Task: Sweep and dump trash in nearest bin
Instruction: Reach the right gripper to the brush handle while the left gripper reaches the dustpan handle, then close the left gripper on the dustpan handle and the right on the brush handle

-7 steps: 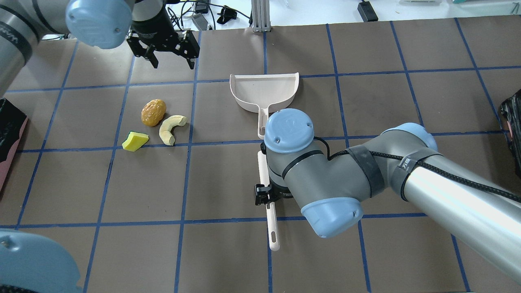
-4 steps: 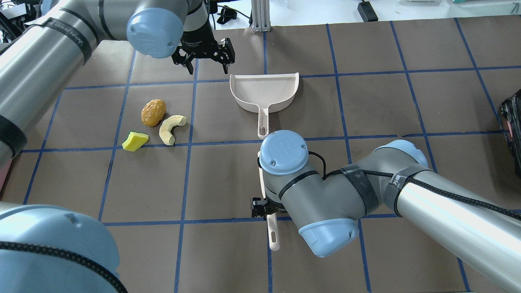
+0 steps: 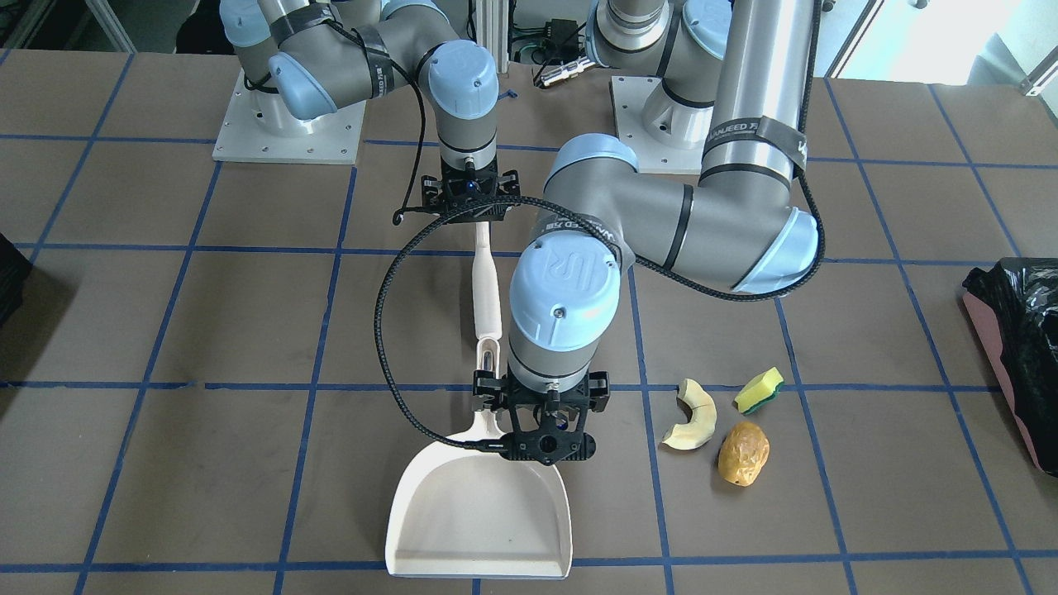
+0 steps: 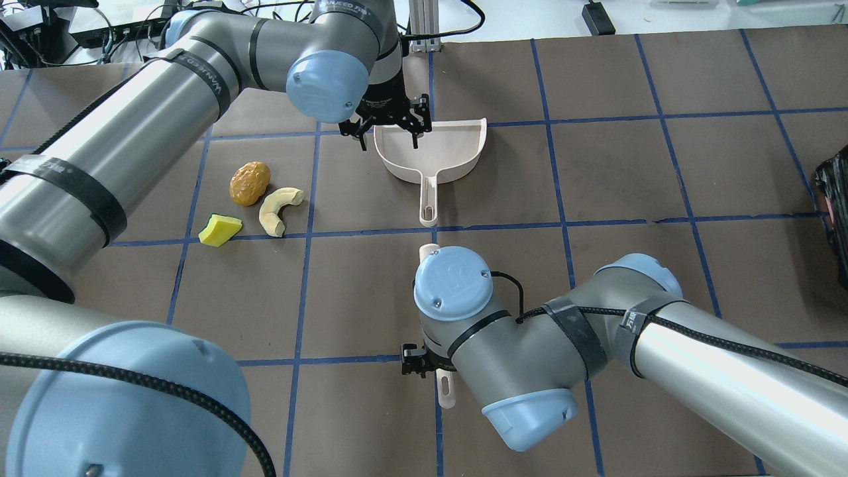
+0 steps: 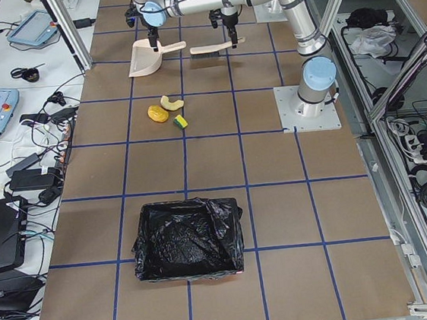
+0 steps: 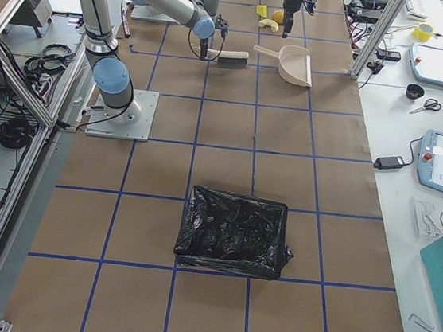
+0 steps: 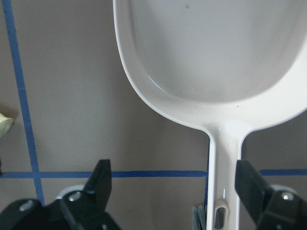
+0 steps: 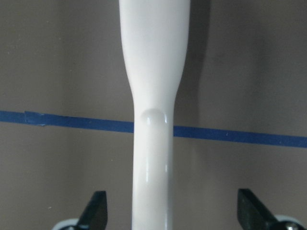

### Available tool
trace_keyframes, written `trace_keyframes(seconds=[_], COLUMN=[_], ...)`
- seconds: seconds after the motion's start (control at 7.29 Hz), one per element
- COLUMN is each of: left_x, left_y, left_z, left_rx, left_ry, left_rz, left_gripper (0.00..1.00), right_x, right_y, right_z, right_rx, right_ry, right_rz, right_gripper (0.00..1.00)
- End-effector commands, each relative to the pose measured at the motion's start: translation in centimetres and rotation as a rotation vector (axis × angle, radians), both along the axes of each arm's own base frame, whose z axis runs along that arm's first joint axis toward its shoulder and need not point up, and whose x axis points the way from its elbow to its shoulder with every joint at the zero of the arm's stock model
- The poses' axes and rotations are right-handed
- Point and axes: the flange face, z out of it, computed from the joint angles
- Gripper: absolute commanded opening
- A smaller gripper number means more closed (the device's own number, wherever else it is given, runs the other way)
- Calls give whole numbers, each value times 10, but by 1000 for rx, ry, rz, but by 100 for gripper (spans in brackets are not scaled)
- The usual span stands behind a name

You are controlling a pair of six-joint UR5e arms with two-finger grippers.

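Note:
The trash lies in a cluster on the mat: a golden-brown potato piece (image 4: 250, 183), a cream curved slice (image 4: 278, 211) and a yellow-green sponge wedge (image 4: 220, 229). My left gripper (image 4: 389, 136) is open above the white dustpan (image 4: 444, 149), away from the trash. In the left wrist view the open fingers (image 7: 98, 191) frame the pan's neck (image 7: 225, 139). My right gripper (image 3: 469, 207) is open astride the white brush handle (image 3: 488, 289), not touching it in the right wrist view (image 8: 153, 96). The pink-sided bin (image 3: 1012, 330) with a black bag stands on my left.
A second black-bagged container (image 4: 836, 199) sits at the table's right edge. The brush lies in line with the dustpan handle (image 4: 428, 199). Blue tape lines grid the brown mat. Cables and boxes lie beyond the far table edge.
My left arm has swung right from the far left corner to above the dustpan. My right arm has slid back along the brush handle toward its end. The trash has not moved.

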Motion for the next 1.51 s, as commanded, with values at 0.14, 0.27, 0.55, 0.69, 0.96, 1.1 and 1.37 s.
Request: trace_keyframes(seconds=[0.14,0.27,0.55,0.69,0.96,1.1,1.37], left_x=[-42,-46,-48,-52,-54,-57,-52], left_y=[25,30,52,54,56,60,60], left_z=[-40,-58,-79,-75,-76,-68,-58], left_rx=[61,39,51,41,38,32,25], left_ry=[-21,-12,-23,-23,-22,-22,-17], left_rz=[-31,-38,-54,-60,-65,-73,-94], left_gripper=[86,88,91,90,86,77,22], right_x=[3,3,3,3,5,5,5], right_y=[1,2,2,2,3,4,4], right_z=[0,2,5,5,5,5,7], right_rx=[-2,-6,-10,-10,1,3,-1], right_ry=[-4,-7,-9,-11,-24,-26,-26], right_rz=[3,5,5,3,-32,-43,-50], right_gripper=[60,60,60,56,39,32,18])
